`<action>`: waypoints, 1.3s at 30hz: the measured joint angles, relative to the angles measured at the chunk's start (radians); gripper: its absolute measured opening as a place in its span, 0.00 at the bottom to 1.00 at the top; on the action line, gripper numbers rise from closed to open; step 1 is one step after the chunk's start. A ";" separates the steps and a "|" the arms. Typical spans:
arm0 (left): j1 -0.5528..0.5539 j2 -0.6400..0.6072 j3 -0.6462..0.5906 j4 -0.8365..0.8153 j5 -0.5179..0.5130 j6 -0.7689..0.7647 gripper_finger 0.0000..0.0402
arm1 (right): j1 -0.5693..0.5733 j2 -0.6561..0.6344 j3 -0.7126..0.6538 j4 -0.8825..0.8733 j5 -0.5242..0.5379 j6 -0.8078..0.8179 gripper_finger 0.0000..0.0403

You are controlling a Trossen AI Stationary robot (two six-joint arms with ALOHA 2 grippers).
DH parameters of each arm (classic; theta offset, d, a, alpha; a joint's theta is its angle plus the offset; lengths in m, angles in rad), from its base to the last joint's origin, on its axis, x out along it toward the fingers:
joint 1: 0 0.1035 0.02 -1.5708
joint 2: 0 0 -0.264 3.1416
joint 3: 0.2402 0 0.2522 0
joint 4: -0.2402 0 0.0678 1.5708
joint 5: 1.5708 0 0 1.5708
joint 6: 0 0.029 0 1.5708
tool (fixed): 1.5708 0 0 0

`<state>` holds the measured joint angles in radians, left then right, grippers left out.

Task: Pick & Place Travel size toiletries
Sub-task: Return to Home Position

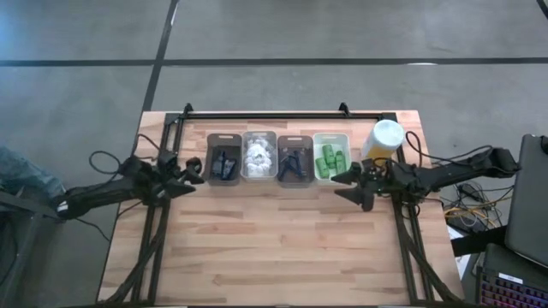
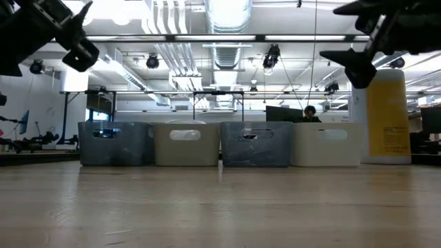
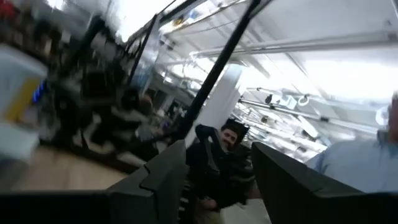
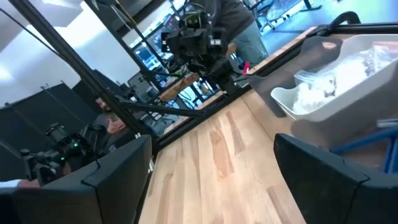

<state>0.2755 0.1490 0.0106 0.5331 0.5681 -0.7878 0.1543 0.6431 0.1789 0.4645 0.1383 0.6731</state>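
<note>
The travel toiletries lie sorted in four bins (image 1: pixel 294 138) set in a row at the upper centre of the high view. The leftmost holds dark items, probably the black tubes (image 1: pixel 225 162). Next come the white packets (image 1: pixel 259 156), then the razors (image 1: pixel 293 162), then the green bottles (image 1: pixel 330 159). A yellow bottle (image 1: pixel 385 137) stands just right of the row. The left gripper (image 1: pixel 199 171) hovers at the row's left end and the right gripper (image 1: pixel 344 186) at its right end. Both have their fingers spread and hold nothing.
</note>
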 joint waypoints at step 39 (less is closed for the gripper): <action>-0.092 -0.147 -0.003 0.005 -0.008 -0.152 0.47 | 0.000 -0.150 -0.170 -0.050 0.145 -0.040 0.71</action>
<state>0.1837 0.0021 0.0074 0.5380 0.5602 -0.9397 0.1543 0.4931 0.0090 0.4145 0.2829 0.6332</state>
